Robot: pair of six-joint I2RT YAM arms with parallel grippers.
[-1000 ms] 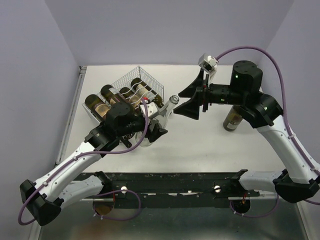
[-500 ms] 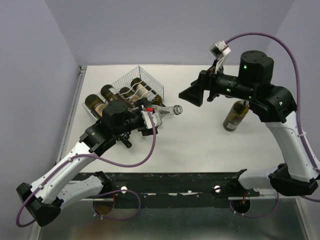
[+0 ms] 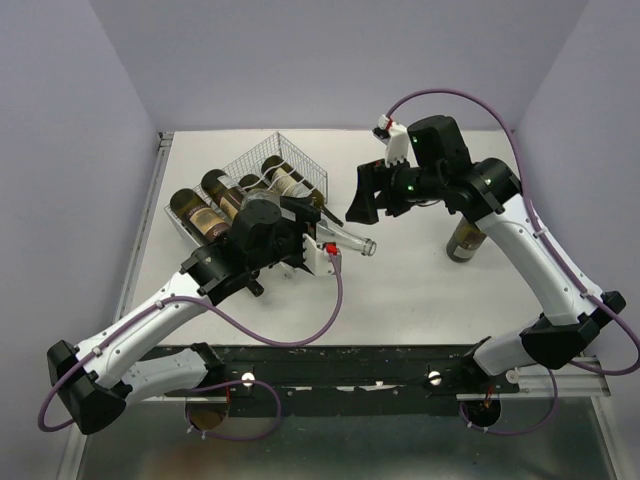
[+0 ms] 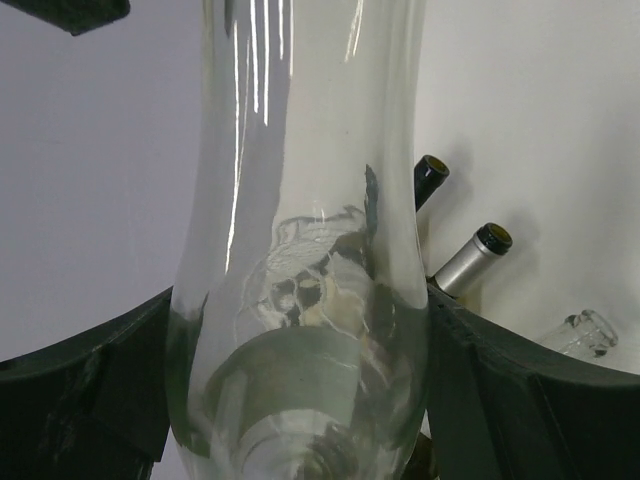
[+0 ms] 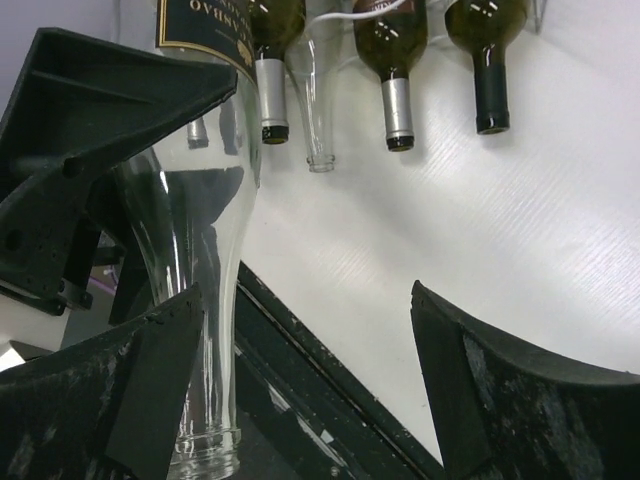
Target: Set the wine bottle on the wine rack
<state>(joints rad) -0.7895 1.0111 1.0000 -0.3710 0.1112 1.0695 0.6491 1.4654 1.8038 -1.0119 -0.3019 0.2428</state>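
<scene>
Clear glass wine bottle [image 3: 350, 240] is in the left end effector [image 3: 318, 232], clenched on the wide body. In the left wrist view the glass [image 4: 300, 250] fills the gap between both fingers [image 4: 90, 390]. Bottle lies roughly level just off the near-right corner of the white wire-mesh wine rack [image 3: 275, 150], neck pointing right over the white surface [image 3: 400, 280]; not in the rack yet. Rack already carries a row of dark glass bottles [image 3: 195, 207] lying side by side, necks toward the right. Right end effector [image 3: 368, 200] is released, jaws spread wide, holding nothing, close above the bottle's neck end. Right wrist view has the neck [image 5: 195, 250] running just beside its left finger [image 5: 110, 400]; can't tell if it touches. Another dark bottle [image 3: 463, 242] stands upright on the surface, partly behind the right arm
</scene>
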